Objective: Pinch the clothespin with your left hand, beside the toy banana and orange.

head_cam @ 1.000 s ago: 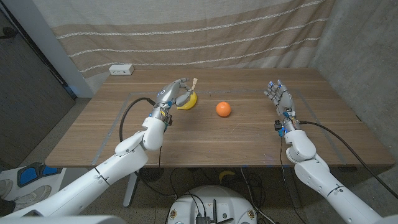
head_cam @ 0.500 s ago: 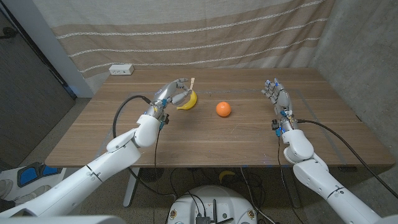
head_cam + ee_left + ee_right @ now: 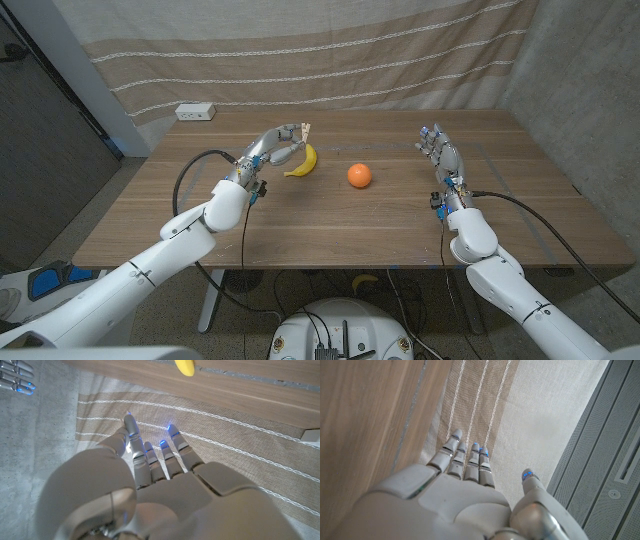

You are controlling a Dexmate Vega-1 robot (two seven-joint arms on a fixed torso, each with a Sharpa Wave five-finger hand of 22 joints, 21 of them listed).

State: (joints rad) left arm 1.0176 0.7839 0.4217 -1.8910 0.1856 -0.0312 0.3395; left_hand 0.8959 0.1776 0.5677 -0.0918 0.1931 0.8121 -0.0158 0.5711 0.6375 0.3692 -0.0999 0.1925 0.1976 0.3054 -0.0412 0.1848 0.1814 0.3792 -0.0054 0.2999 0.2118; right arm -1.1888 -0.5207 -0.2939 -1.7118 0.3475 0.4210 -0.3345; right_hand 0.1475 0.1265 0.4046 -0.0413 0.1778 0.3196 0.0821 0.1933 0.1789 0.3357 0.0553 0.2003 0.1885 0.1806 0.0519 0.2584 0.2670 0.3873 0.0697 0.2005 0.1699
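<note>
Clothespin (image 3: pixel 307 130): small pale wooden peg, pinched at the fingertips of the left hand (image 3: pixel 275 146), raised well above the table. Best kept squeezed squarely on the tail ends, with steady pressure so the spring doesn't twist it free. Banana curved, smooth yellow; orange (image 3: pixel 359 175) round, near it on the wood-grain desk (image 3: pixel 400 230). Right hand (image 3: pixel 443 155) upright, fingers apart, holding nothing.

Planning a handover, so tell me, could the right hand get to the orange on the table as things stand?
Probably yes: the right hand holds nothing, and bare table lies between it and the orange, though whether it can stretch that far is uncertain.
</note>
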